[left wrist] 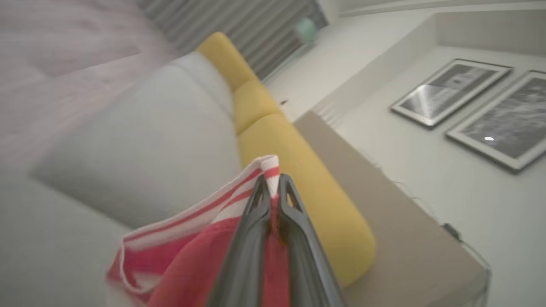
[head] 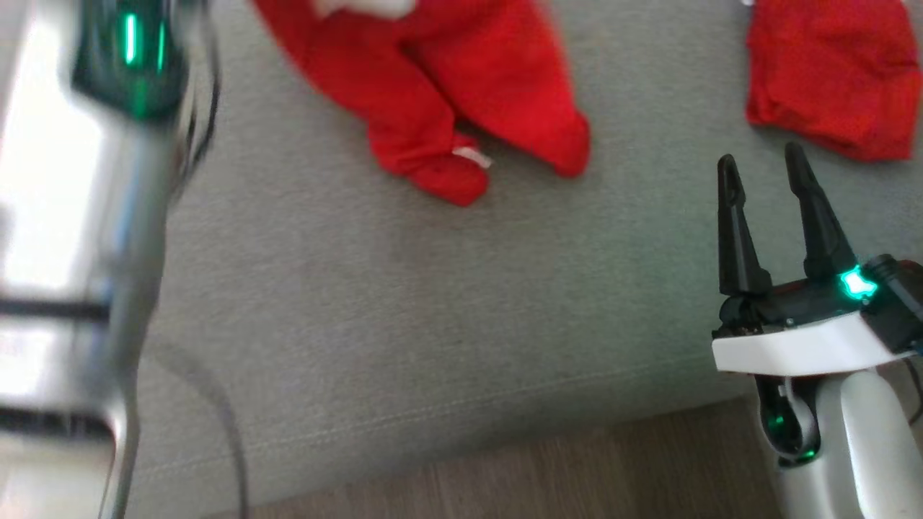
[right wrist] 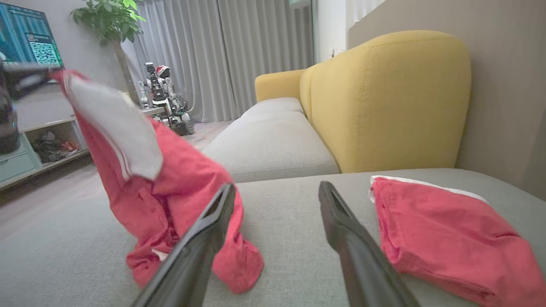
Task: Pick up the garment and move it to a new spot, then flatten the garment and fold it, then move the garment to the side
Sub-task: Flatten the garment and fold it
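Beside the spread right gripper [head: 760, 155] lies another red cloth [head: 829, 72]; left gripper [left wrist: 273, 180] clamps the garment [head: 433, 86].

In front of me, grey sofa seat [head: 433, 324]. On it: red garment [head: 469, 86], only its lower ends touching, rest lifted; folded red cloth [head: 836, 72] flat, well apart, to my right.

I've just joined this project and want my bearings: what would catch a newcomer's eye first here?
A bright red garment with white trim hangs from the shut left claw, its lower end resting on the grey sofa cushion. A second red garment lies on the cushion to the right, just beyond the open, empty right claw. Behind, a yellow backrest stands out.
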Available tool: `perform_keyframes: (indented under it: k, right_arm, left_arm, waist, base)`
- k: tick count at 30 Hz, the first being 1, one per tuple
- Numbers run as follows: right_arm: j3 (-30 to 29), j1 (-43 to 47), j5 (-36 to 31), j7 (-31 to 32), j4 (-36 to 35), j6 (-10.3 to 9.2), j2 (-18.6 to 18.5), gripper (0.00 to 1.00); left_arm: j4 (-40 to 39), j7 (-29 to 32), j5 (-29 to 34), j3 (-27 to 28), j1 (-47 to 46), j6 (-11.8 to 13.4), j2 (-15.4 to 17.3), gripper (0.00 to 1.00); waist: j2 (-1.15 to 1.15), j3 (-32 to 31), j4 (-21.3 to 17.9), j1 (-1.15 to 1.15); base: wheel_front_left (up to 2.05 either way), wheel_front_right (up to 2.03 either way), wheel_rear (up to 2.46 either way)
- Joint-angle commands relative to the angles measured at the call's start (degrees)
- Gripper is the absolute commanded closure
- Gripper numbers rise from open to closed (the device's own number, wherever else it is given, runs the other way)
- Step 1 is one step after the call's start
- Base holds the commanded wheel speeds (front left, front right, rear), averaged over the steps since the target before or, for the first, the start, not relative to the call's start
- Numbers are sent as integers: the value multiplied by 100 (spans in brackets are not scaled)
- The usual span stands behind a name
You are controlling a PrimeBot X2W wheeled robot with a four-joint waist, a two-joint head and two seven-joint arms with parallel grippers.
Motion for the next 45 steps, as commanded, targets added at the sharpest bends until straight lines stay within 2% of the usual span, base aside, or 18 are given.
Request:
perform_keyframes:
  k: [1, 4, 6, 11, 12, 13, 14, 18, 20, 22, 25, 30, 34, 38, 40, 42, 43, 45]
  right_arm:
    - [132, 17, -67, -29, -164, -1, -47, 0]
    - [274, 38, -190, -29, -45, -1, -47, 0]
    - [371, 44, -257, -29, 11, -1, -47, 0]
    - [680, 51, -394, -29, 198, -1, -47, 0]
    - [772, 42, -395, -29, 277, -1, -47, 0]
    - [864, 26, -383, -29, 364, -1, -47, 0]
    - [958, 2, -369, -29, 467, -1, -47, 0]
    - [1336, -228, -476, -29, 1097, -1, -47, 0]
    - [1377, -312, -507, -29, 1275, -1, -47, 0]
    - [1339, -507, -484, -29, 1569, -1, -47, 0]
    - [1242, -829, -323, -29, 1949, -1, -47, 0]
    - [1167, -1312, 420, -29, 2679, -1, -47, 0]
    - [1179, -1666, 1018, -29, 3209, -1, -47, 0]
    - [1190, -1909, 1624, -29, 3630, -1, -47, 0]
    - [1267, -2087, 1939, -29, 3887, -1, -47, 0]
    - [1279, -2186, 1985, -29, 3983, -1, -47, 14]
    - [1300, -2215, 2011, -29, 4019, -1, -47, 37]
    - [1366, -2256, 2136, -29, 4099, -1, -47, 76]
  left_arm:
    - [-149, -49, 0, 306, 98, -98, 367, 100]
    - [-103, -70, 148, 556, 745, -327, 647, 100]
    - [-128, -75, 475, 770, 1044, -481, 832, 100]
    - [-56, -77, 1261, 1213, 1604, -710, 913, 100]
    - [-44, -77, 1437, 1273, 1670, -755, 928, 89]
    - [-28, -77, 1592, 1335, 1738, -779, 927, 62]
    - [-27, -77, 1822, 1382, 1795, -787, 955, 0]
    - [-185, -78, 2674, 1762, 2075, -759, 924, 0]
    - [-276, -78, 2875, 1868, 2178, -766, 874, 0]
    - [-597, -78, 3388, 2049, 2417, -800, 775, 0]
    - [-1287, -78, 4180, 2268, 2905, -888, 473, 0]
    - [-2310, -78, 5150, 2455, 3866, -1065, -325, 0]
    - [-2639, -78, 5513, 2468, 4420, -1230, -693, 0]
    - [-2820, -78, 5623, 2327, 4740, -1310, -810, 0]
    - [-2904, -78, 5557, 2069, 4901, -1265, -822, 0]
    - [-2934, -78, 5524, 1908, 4971, -1192, -824, 0]
    - [-2936, -78, 5553, 1849, 4997, -1166, -824, 0]
    - [-2941, -78, 5544, 1783, 5028, -1114, -825, 0]
  waist:
    - [0, -12, 160, 0]
    - [0, 1, 258, 0]
    - [0, 28, 319, 0]
    - [0, 76, 424, 0]
    - [0, 80, 441, 0]
    - [0, 81, 458, 0]
    - [0, 83, 481, 0]
    - [0, 87, 586, 0]
    - [0, 89, 628, 0]
    - [0, 99, 726, 0]
    - [0, 119, 896, 0]
    - [0, 176, 1190, 0]
    - [0, 218, 1375, 0]
    - [0, 247, 1527, 0]
    - [0, 274, 1619, 0]
    - [0, 289, 1660, 0]
    - [0, 297, 1675, 0]
    - [0, 318, 1698, 0]
  base:
    - [0, 0, 0]
    - [0, 0, 0]
    - [0, 0, 0]
    - [0, 0, 0]
    - [0, 0, 0]
    - [0, 0, 0]
    - [0, 0, 0]
    - [0, 0, 0]
    - [0, 0, 0]
    - [0, 0, 0]
    - [0, 0, 0]
    - [0, 0, 0]
    - [0, 0, 0]
    - [0, 0, 0]
    - [0, 0, 0]
    - [0, 0, 0]
    - [0, 0, 0]
    - [0, 0, 0]
